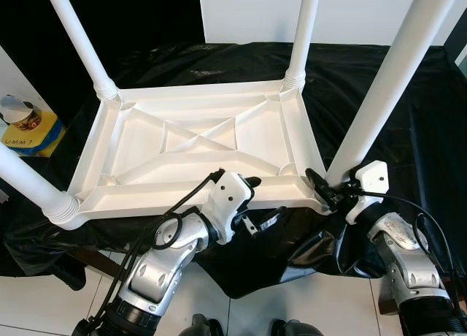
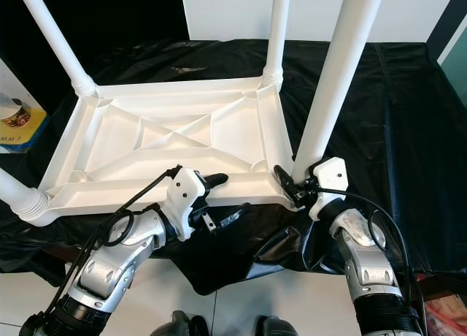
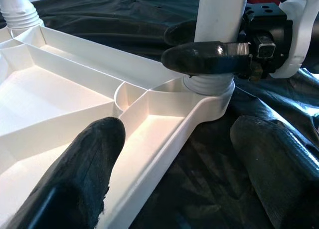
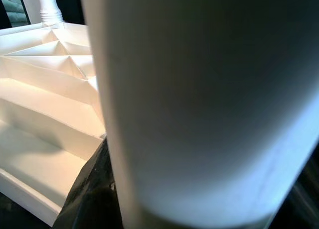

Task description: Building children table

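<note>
A black cloth (image 1: pixel 219 66) covers the work surface, with a white wall behind and pale floor tiles below its near edge. On the cloth lies the white table top (image 1: pixel 197 142) upside down, its ribbed underside up, so that the legs can go into the corner sockets from above; four legs stand in the corners. The right gripper (image 1: pixel 326 189) is at the near right leg (image 1: pixel 387 80), its fingers closed around the base just above the socket, probably to seat or turn the leg. The left gripper (image 1: pixel 257 204) sits at the near rim of the table top with its fingers apart, one over the rim and one outside it, probably to hold the top steady. The near rim is close to the cloth's edge, so there is little room toward the robot. At the far left stands a small jar (image 1: pixel 20 113) on a yellow box (image 1: pixel 36 135), well apart.
</note>
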Tool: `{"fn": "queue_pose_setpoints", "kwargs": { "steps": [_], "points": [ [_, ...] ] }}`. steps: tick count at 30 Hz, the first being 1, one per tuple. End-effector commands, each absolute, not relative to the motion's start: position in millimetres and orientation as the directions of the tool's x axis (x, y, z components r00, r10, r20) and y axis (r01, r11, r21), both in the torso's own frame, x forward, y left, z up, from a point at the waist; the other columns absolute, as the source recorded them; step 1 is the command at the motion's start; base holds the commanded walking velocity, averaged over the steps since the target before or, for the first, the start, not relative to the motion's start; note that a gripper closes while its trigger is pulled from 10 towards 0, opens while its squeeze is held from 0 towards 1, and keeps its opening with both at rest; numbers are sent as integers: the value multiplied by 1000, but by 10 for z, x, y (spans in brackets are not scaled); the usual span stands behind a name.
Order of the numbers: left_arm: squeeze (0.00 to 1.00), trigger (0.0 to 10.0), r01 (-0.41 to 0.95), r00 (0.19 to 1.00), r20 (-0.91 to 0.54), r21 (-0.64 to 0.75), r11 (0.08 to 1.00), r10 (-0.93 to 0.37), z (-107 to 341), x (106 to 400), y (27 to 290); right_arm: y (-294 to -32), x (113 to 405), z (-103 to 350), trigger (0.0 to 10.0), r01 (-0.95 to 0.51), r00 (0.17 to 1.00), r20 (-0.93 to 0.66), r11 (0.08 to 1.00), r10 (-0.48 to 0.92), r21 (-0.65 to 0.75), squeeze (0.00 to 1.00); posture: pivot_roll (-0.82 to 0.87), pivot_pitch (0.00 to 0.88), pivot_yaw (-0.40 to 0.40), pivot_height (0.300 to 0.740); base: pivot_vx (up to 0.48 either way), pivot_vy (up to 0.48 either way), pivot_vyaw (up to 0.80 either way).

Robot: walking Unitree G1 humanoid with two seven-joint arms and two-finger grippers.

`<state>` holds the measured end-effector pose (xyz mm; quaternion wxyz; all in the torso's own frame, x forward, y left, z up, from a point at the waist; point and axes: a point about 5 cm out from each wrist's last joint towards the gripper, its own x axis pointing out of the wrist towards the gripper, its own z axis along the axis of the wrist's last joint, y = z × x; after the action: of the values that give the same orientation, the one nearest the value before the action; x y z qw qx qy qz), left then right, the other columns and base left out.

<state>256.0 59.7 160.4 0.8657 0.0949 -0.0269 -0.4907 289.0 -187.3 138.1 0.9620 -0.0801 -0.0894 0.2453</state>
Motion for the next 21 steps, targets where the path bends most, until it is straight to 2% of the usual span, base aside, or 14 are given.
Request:
{"fn": "queue_pose_setpoints", "kwargs": {
  "steps": [1,7,11,21],
  "points": [
    [0,10000,853,502,-51,191,485,-863,1590,2519,578,-1860,2848,1166,10000,-476,872,37,863,488,-169,0,-24,155,29,740,0,0,0],
    [0,10000,856,499,-52,187,482,-865,1588,2517,566,-1891,2826,1137,10000,-433,896,36,890,442,-146,0,-31,156,31,740,0,0,0],
    [0,10000,861,491,-52,182,476,-869,1580,2512,548,-1894,2811,1154,10000,-322,942,55,939,330,-119,0,-48,155,31,740,0,0,0],
    [0,10000,857,500,-40,169,487,-865,1582,2516,505,-1861,2752,1149,10000,-202,976,64,975,208,-98,0,-72,151,20,740,0,0,0]
  ]
}}
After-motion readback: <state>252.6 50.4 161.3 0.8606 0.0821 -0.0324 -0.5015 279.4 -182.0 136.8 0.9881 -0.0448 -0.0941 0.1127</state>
